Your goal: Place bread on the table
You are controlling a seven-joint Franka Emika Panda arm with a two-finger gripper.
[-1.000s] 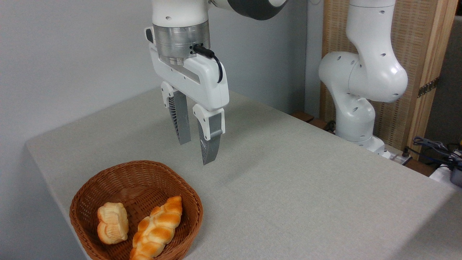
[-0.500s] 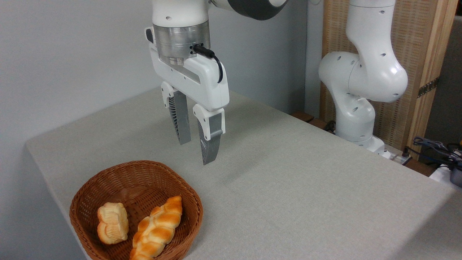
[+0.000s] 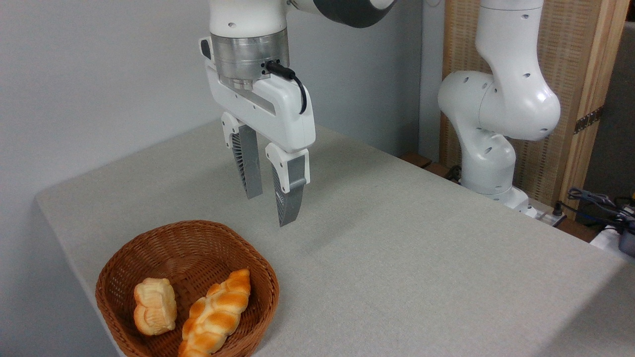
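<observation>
The bread (image 3: 155, 306), a small pale golden bun with lobed edges, lies in the left part of a brown wicker basket (image 3: 187, 241) at the front left of the table (image 3: 407, 258). My gripper (image 3: 270, 210) hangs open above the cloth, just behind and to the right of the basket's far rim, with nothing between its grey ribbed fingers (image 3: 289, 198). It is well above the bun and touches nothing.
A long orange-brown braided loaf (image 3: 217, 312) lies beside the bun in the basket. The arm's white base (image 3: 491, 163) stands at the table's far right edge, with cables (image 3: 595, 203) behind it. A grey wall runs along the left and back.
</observation>
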